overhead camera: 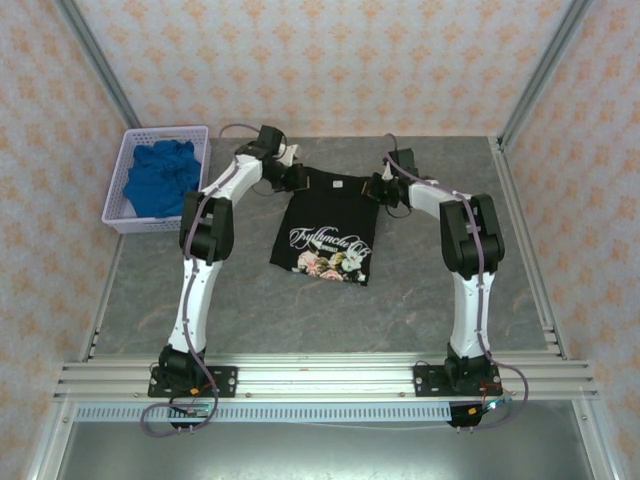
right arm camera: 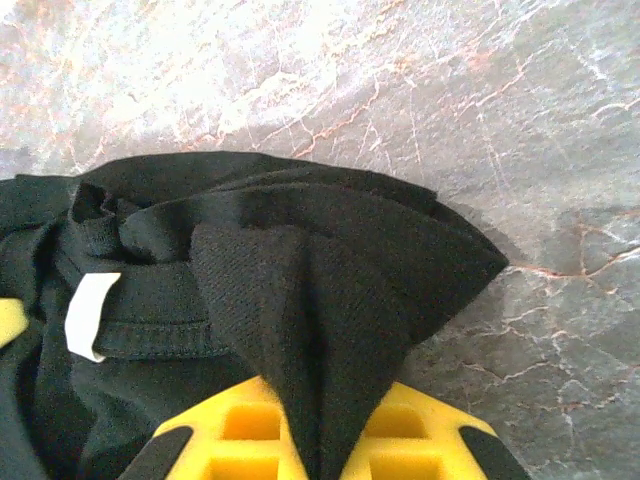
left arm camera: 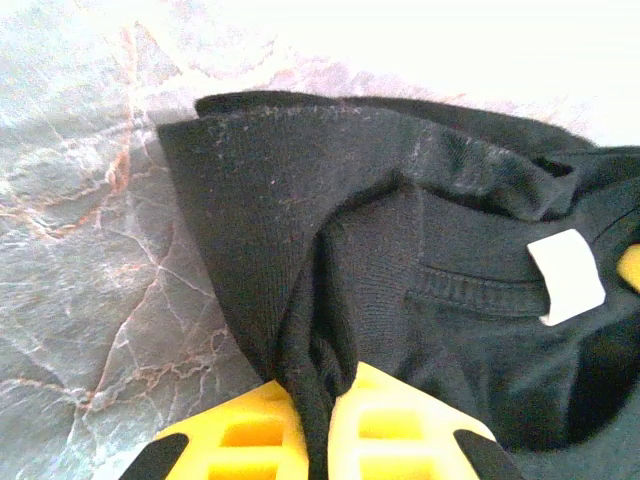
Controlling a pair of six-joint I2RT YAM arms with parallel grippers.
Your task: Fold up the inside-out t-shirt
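Note:
The black t-shirt [overhead camera: 327, 225] lies on the grey table, its white-and-pink graphic facing up at the near end. My left gripper [overhead camera: 292, 178] is shut on the shirt's far left shoulder; black fabric [left arm camera: 300, 260] is pinched between its yellow fingers [left arm camera: 245, 435]. At the far right shoulder my right gripper [overhead camera: 380, 188] is shut on the shirt [right arm camera: 320, 290] in the same way, cloth bunched between its fingers [right arm camera: 410, 440]. The white neck tag [left arm camera: 566, 276] [right arm camera: 90, 315] sits at the collar between the two grippers.
A light purple basket [overhead camera: 115, 215] holding a bright blue cloth [overhead camera: 160, 178] stands at the far left of the table. Bare marbled table [overhead camera: 400, 300] surrounds the shirt. Metal frame posts rise at the back corners.

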